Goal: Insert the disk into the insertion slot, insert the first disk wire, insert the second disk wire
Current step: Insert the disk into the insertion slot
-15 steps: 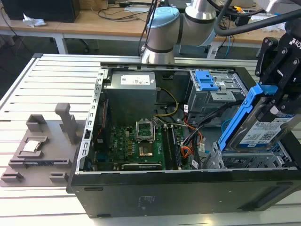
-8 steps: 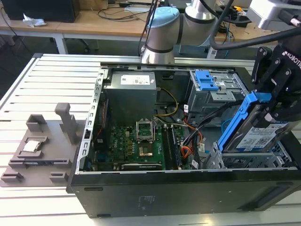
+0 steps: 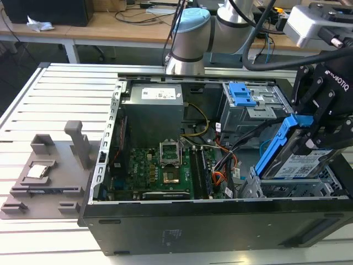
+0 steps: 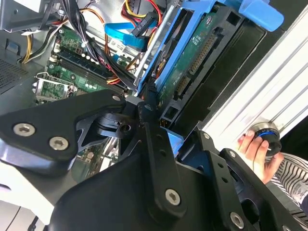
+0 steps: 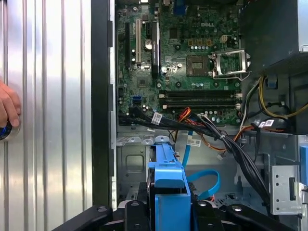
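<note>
Black gripper [image 3: 308, 142] is clamped on the blue-framed silver hard drive [image 3: 295, 161], tilted above the low grey perforated metal cage [image 3: 287, 190], four o'clock in the exterior view. Reckon that tilt could jam it on the rim or pinch nearby black cables [image 3: 245, 141].

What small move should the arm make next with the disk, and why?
Probably level the disk and lower it a little: the gripper holds it tilted, one end raised above the insertion slot, not yet seated.

ribbed aluminium table [image 3: 33, 110]; wooden workbench [image 3: 110, 25] behind; dark floor [image 3: 22, 55] between them.
</note>
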`<state>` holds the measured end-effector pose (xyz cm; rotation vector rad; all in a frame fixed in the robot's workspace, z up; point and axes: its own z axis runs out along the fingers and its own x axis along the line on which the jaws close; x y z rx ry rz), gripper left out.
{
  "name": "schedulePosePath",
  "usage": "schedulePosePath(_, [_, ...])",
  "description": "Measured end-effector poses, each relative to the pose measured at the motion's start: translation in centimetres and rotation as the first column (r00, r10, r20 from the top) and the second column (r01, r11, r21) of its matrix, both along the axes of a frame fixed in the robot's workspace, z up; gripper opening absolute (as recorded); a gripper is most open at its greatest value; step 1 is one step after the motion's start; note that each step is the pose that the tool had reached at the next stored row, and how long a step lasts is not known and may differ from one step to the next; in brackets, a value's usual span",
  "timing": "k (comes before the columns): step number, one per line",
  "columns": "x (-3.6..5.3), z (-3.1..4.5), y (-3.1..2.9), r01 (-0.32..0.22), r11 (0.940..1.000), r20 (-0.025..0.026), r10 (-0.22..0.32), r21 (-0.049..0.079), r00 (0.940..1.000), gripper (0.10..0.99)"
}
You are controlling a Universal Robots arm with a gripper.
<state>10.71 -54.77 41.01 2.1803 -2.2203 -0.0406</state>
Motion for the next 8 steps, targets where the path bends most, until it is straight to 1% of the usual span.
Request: schedulePosePath(8, [0.0,-1.05,0.0,0.0,1.0,0.0,0.0,0.0,1.0,0.369])
